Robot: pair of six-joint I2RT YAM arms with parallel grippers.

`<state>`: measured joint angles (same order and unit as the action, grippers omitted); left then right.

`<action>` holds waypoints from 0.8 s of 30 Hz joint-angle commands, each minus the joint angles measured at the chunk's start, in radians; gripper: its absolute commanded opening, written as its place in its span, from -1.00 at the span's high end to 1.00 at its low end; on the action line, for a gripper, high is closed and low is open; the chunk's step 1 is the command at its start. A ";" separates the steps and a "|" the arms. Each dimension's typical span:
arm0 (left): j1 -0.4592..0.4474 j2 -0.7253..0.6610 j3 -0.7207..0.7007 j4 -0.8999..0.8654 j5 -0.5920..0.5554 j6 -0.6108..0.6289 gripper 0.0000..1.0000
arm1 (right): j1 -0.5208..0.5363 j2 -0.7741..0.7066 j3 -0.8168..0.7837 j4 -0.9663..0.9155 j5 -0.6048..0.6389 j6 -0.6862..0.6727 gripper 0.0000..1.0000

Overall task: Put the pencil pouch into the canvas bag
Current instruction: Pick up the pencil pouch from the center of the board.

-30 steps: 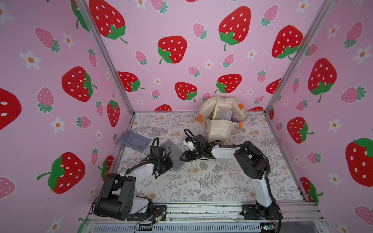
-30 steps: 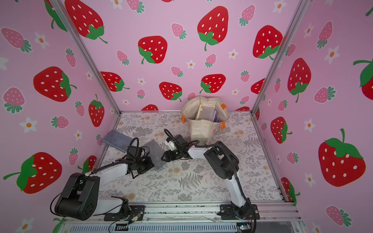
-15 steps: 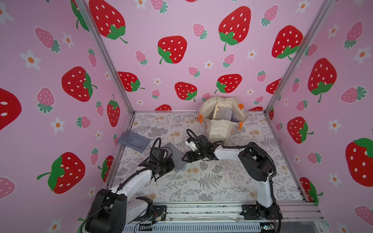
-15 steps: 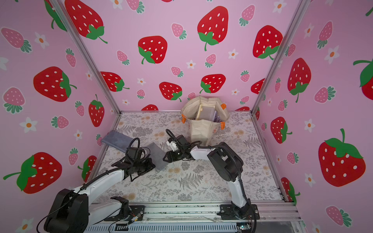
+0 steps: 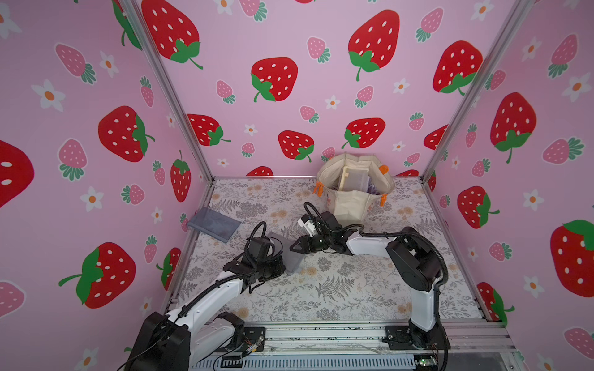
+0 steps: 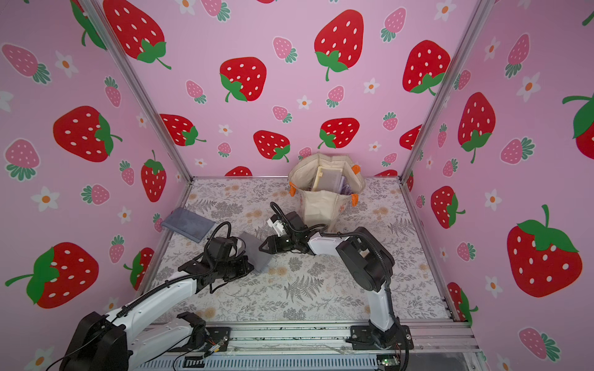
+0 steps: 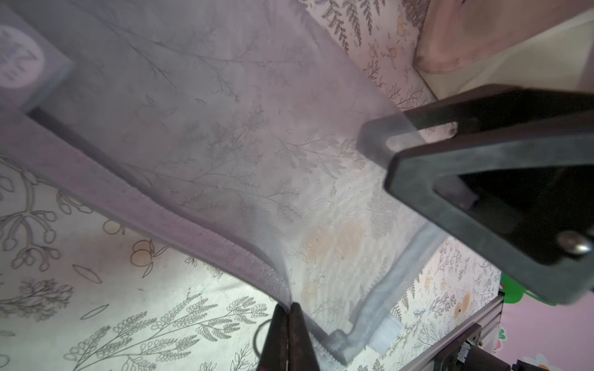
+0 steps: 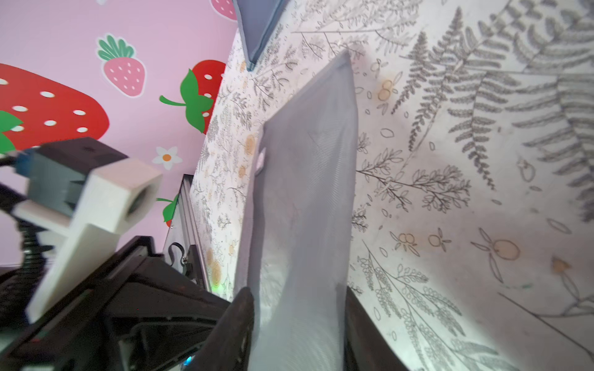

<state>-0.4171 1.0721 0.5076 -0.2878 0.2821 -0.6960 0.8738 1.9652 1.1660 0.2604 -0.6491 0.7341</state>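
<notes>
Left wrist view puts the pencil pouch (image 7: 225, 144) close up: a grey see-through mesh sleeve, lifted off the table (image 7: 96, 289) and hanging slack, with the fern print showing through it. The left gripper (image 7: 290, 310) is pinched fully closed on 1 seamed edge near a corner. That holds the pouch up on edge instead of flat, where a jaw could hardly get under it. The right gripper (image 8: 297, 305) meets it from the opposite side with its 2 jaws partly apart, 1 on either side of the mesh. A gap shows between them, so I judge it has no firm hold yet. This looks like a hand-over: the canvas bag (image 5: 352, 205) stands upright at the back of the table, nearer the right arm's reach, with its mouth open and flat items already inside. In both top views the pouch sits between the 2 grippers in mid-table, well apart from the bag. Another grey pouch (image 5: 213, 225) lies flat by the left wall, untouched.
</notes>
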 commanded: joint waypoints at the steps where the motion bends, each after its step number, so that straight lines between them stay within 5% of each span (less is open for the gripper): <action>1: -0.017 -0.012 0.042 0.001 -0.021 0.011 1.00 | -0.003 -0.051 -0.008 0.031 -0.020 0.014 0.22; 5: -0.031 -0.023 0.056 -0.020 -0.044 0.026 1.00 | -0.004 -0.077 -0.013 0.001 -0.011 0.001 0.52; 12: -0.031 -0.082 0.057 -0.025 -0.060 0.030 1.00 | -0.005 -0.135 0.003 -0.144 0.032 -0.085 0.67; 17: -0.031 -0.123 0.057 -0.026 -0.078 0.041 1.00 | -0.006 -0.182 -0.029 -0.140 0.008 -0.085 1.00; 24: -0.032 -0.159 0.079 -0.025 -0.090 0.062 1.00 | -0.004 -0.341 -0.052 -0.203 0.030 -0.136 1.00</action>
<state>-0.4519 0.9287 0.5411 -0.3004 0.2367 -0.6617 0.8707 1.7027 1.1053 0.1062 -0.6235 0.6407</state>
